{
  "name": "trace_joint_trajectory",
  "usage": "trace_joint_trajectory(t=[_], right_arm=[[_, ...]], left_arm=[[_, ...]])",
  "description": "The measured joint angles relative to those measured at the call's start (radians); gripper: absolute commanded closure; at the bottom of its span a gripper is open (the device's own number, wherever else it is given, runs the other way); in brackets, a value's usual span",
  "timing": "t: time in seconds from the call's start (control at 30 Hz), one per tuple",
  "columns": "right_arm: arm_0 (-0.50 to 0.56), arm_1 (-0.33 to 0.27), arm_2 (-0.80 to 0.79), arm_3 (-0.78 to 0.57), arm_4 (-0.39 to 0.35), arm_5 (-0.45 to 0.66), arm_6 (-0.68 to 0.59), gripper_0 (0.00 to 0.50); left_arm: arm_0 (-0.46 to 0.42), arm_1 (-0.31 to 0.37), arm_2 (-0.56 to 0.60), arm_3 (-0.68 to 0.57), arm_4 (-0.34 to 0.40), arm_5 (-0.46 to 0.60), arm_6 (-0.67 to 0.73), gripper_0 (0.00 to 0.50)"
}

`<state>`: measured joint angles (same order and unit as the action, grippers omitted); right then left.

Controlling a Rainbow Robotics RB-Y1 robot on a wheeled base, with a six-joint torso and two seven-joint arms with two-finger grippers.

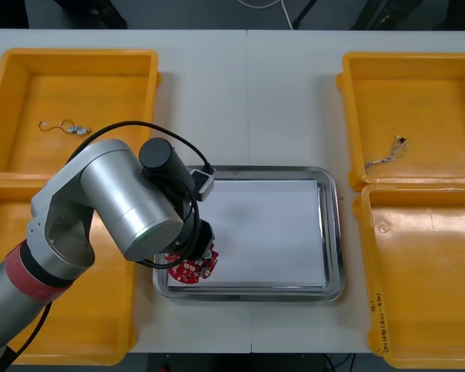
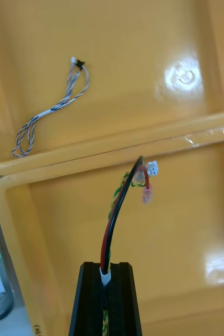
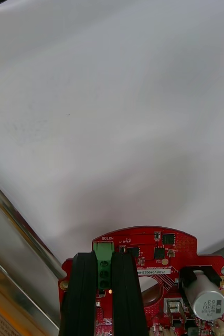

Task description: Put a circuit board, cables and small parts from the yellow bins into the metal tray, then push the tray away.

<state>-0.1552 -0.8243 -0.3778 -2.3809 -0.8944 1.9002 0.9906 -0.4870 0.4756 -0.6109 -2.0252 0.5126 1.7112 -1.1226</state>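
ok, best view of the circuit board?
Left wrist view: circuit board close up, left tool shut on its green connector. Front view: part of it, under the left arm, at the metal tray's corner. Right wrist view faces yellow bins.

We are counting four bins: far-left bin (image 1: pixel 85 85), near-left bin (image 1: pixel 108 314), far-right bin (image 1: pixel 418 101), near-right bin (image 1: pixel 426 271).
We are counting one tray (image 1: pixel 334 232).
We are counting one board (image 1: pixel 192 268), held over tray.
We are tallying three cables: thin cable (image 1: pixel 62 126) lying in far-left bin, twisted cable (image 1: pixel 389 151) lying in far-right bin, red-black-yellow cable (image 2: pixel 119 210) rising from right gripper (image 2: pixel 106 268).
We are counting two grippers: left gripper (image 3: pixel 104 260) pinching board, right gripper pinching cable.
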Motion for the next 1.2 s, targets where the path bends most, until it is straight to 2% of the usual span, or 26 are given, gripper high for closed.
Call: trace_joint_trajectory(t=[0.17,0.37,0.47,0.97,1.17,1.2], right_arm=[[-0.05,-0.019,0.069,0.009,-0.005,0.0,0.031,0.5],[-0.092,-0.021,0.109,0.02,-0.1,-0.004,0.198,0.5],[-0.115,-0.022,0.138,0.021,-0.118,-0.005,0.202,0.5],[-0.223,-0.023,0.389,0.019,-0.101,-0.023,0.202,0.5],[-0.233,-0.023,0.418,0.017,-0.097,-0.03,0.202,0.5],[-0.233,-0.023,0.418,0.017,-0.097,-0.03,0.202,0.5]], left_arm=[[0.0,0.0,-0.01,0.023,-0.006,-0.026,0.006,0.495],[0.0,0.0,-0.03,0.035,-0.016,-0.051,0.042,0.495],[0.0,0.0,-0.036,0.035,-0.017,-0.054,0.065,0.494],[-0.001,0.0,-0.056,0.045,-0.027,-0.064,0.068,0.493],[-0.001,0.0,-0.056,0.055,-0.027,-0.065,0.068,0.494],[-0.001,0.0,-0.056,0.055,-0.027,-0.066,0.068,0.472]])
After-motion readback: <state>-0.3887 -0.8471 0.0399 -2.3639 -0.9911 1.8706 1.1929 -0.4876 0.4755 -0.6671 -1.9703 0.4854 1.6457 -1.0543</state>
